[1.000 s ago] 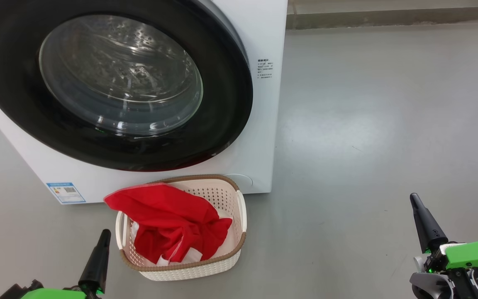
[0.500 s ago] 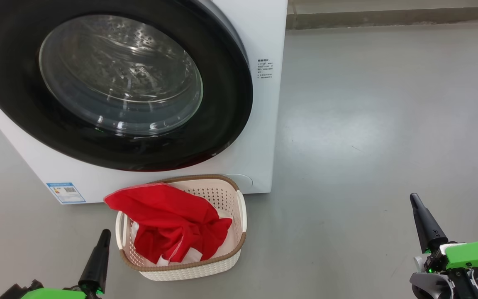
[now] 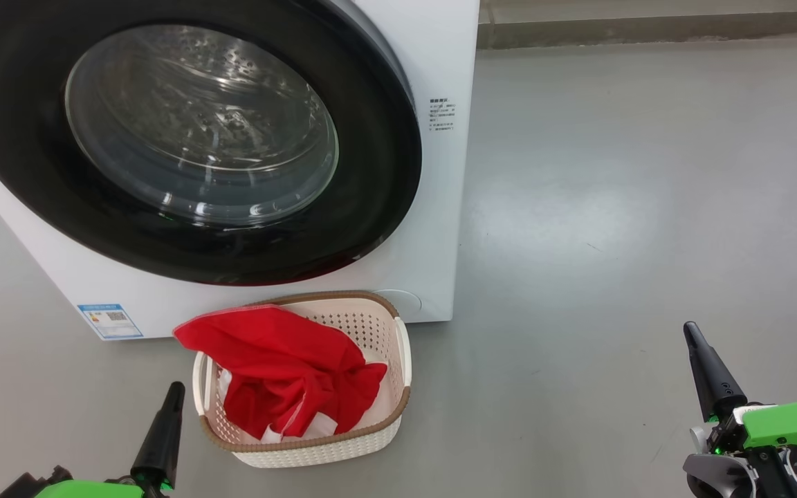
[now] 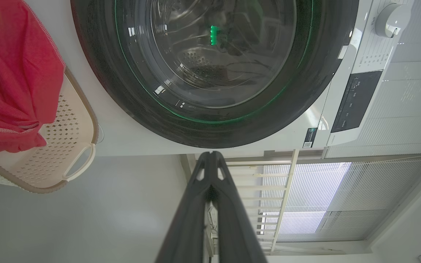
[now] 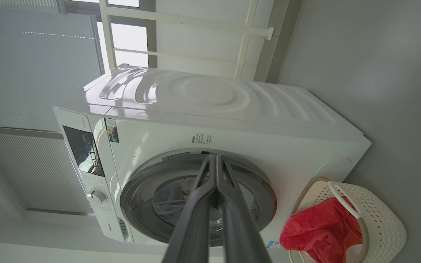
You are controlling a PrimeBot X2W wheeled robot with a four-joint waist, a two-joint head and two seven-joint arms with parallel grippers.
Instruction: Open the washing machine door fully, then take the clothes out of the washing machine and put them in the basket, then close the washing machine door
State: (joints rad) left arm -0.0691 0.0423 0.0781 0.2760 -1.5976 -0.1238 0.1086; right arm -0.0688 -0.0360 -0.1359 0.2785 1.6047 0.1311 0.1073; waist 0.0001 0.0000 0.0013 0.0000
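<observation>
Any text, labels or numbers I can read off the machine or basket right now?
Nothing is legible.
Blue label, lower corner of the washing machine: too small.
Small dark print beside the washing machine door: blurred.
Dark control panel markings: too small.
On the basket: none seen.

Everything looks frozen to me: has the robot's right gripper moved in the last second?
No. The dark-fingered right gripper keeps its place against the big white washing machine.

Blue label (image 3: 110, 320) on washing machine (image 3: 440, 207): print illegibly small
</observation>
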